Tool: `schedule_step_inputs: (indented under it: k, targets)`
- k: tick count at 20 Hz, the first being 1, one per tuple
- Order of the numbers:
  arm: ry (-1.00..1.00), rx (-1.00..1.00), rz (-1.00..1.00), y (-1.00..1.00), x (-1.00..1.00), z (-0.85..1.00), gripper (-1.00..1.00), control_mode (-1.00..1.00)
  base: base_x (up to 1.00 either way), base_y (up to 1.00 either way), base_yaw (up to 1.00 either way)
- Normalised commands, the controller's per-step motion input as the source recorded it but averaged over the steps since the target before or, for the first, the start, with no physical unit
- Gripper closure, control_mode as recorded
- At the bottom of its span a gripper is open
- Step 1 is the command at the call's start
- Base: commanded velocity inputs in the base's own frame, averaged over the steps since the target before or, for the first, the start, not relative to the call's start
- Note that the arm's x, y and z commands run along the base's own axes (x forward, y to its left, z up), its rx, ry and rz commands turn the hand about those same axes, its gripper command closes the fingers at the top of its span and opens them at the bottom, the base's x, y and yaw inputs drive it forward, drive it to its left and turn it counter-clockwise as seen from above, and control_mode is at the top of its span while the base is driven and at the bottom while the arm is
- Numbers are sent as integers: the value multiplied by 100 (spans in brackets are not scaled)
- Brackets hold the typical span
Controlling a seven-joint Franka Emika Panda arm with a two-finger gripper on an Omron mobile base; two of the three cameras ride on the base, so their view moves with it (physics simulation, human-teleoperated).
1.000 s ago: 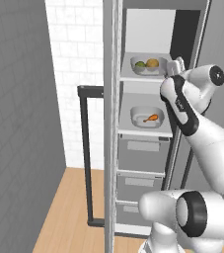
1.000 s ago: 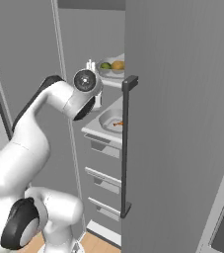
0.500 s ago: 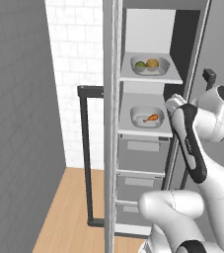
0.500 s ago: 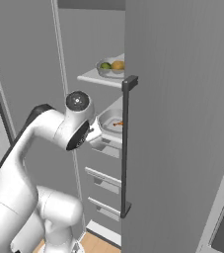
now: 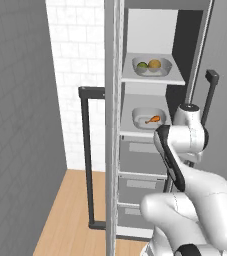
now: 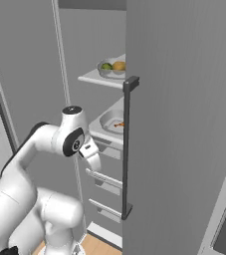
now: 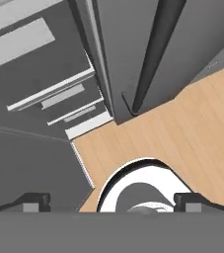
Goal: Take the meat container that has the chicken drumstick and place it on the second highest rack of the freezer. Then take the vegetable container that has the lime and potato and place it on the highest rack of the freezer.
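Both containers sit inside the open freezer (image 5: 155,150), which suggests the placing is done. The top shelf (image 5: 154,79) carries one tray (image 5: 152,66) with one lime (image 5: 142,65) and one potato (image 5: 154,64). The shelf below (image 5: 144,131) carries one tray (image 5: 149,118) with one chicken drumstick (image 5: 153,119). Under them are three drawers (image 5: 143,156). The gripper (image 7: 111,201) points down at the wooden floor (image 7: 182,133), jaws spread wide and holding nothing.

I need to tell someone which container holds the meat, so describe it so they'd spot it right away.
Look inside the open freezer. Two pale shelf boards sit above its grey drawers. The meat container is the shallow tray on the lower board, holding one orange-brown chicken drumstick, unlike the tray above holding a lime and potato.
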Motion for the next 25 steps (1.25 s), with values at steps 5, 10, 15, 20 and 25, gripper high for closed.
schedule_step_inputs:
  k: [5, 10, 15, 20, 25]
  targets:
    - [16, 11, 8, -12, 9, -96, -100, -100, 0, 0, 0]
    - [-21, 3, 16, 0, -10, -100, -100, -100, 0, 0, 0]
    - [-45, -10, 15, 0, -50, -64, -100, -100, 0, 0, 0]
    - [-48, -10, 13, 0, -59, -23, -100, -100, 0, 0, 0]
    - [-19, -9, 11, 4, -40, -28, -100, -100, 0, 0, 0]
